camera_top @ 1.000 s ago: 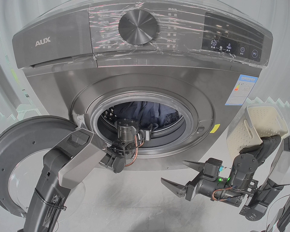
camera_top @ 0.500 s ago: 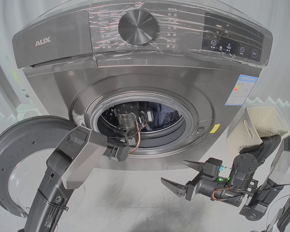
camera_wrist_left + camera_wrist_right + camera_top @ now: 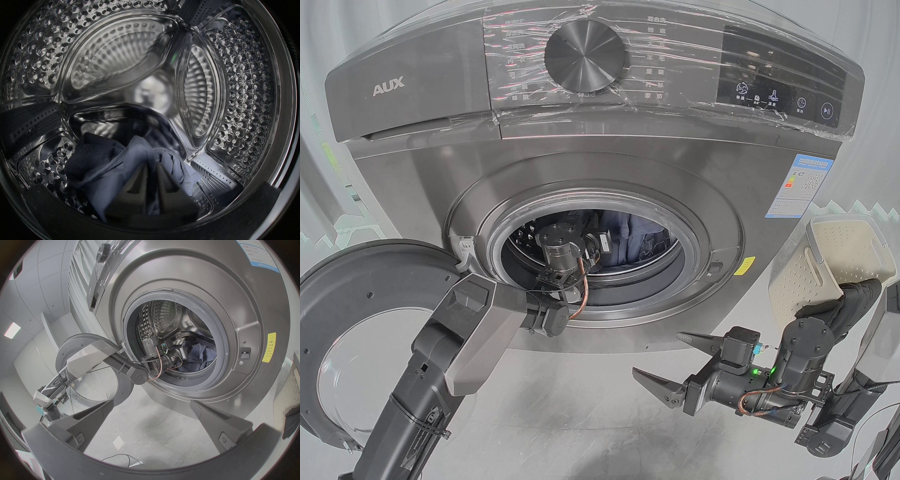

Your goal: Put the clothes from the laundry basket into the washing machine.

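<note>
Grey floor fronts the open washing machine (image 3: 425,169). Left arm reaches into the drum, its pincer (image 3: 152,168) clenched on navy clothes (image 3: 100,162). Right pincer (image 3: 658,355) hangs released, low near the laundry basket (image 3: 850,244).

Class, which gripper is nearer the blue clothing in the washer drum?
Left. The left gripper is inside the drum, shut on the blue clothing; the right gripper hangs open outside the washer, low in front of it.
</note>
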Controlling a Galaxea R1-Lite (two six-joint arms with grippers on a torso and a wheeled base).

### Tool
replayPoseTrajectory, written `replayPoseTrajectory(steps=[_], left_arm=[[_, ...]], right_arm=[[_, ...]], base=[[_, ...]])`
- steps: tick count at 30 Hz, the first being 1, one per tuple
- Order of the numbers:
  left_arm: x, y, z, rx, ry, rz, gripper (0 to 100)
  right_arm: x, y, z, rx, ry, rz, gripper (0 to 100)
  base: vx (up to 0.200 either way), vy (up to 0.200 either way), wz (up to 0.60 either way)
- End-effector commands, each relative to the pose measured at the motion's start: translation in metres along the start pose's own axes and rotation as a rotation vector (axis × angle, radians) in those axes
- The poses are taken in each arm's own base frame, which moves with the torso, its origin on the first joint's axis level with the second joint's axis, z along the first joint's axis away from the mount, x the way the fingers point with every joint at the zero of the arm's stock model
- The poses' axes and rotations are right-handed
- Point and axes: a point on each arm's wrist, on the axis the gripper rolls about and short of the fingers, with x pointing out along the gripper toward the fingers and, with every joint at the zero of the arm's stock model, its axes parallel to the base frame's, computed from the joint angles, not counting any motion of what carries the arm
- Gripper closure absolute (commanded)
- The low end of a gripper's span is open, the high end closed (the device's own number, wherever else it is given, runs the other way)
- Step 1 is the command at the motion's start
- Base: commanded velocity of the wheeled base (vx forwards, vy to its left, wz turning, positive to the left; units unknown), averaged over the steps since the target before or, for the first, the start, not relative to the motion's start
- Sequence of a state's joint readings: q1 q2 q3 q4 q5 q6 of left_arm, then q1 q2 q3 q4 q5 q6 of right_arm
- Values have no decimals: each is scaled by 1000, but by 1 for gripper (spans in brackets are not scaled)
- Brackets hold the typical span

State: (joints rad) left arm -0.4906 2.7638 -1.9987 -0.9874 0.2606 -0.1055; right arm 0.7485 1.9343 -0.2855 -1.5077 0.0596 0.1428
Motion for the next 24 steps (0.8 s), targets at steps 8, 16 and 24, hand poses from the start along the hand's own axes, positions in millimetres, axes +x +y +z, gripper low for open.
replayPoseTrajectory(steps=[8,16,24], left_arm=[[-21,-14,21,3,40,-26,0],[-90,-28,17,28,155,-111,0],[-157,-26,26,33,205,-186,0]], right_arm=[[0,0,0,0,1,-1,0],[-4,-1,0,1,4,-3,0],[-18,-2,15,-3,-54,-10,0]], base=[[0,0,0],[0,0,0],[0,0,0]])
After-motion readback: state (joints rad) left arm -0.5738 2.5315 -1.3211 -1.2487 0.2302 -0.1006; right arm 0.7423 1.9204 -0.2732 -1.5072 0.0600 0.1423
